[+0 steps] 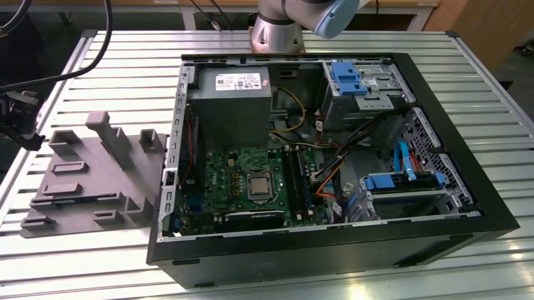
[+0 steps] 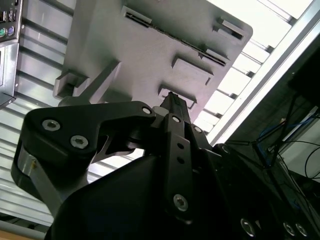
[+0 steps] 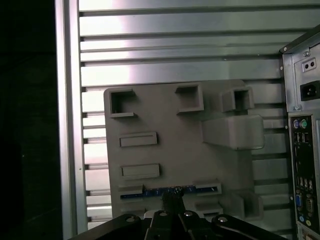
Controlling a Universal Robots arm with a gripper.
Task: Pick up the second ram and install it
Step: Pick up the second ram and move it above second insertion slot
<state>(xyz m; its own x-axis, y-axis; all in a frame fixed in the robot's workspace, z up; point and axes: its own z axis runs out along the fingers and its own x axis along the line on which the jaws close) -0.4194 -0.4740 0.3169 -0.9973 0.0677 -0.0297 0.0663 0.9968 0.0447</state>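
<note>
In the exterior view, an open computer case is seen lying on a slatted metal table, with the motherboard and its long black memory slots exposed. The base of the robot arm is seen beyond the case's far side. A gray moulded fixture with upright posts is laid on the table just beside the case, on the exterior view's left. In the first wrist view, the fixture is viewed from above, with the table's slats around it and the rear panel of the case at one edge. The second ram is seen as a thin bluish strip standing on edge between two low holders at one end of the fixture. The gripper is seen in line with the middle of that strip, its jaws drawn together with nothing held between them. In the second wrist view, the gripper is shown from the side, again closed and empty. Here the second ram is seen as a dark thin line seated across the fixture, apart from the fingertips. The gripper is not close above the stick but well above it.
</note>
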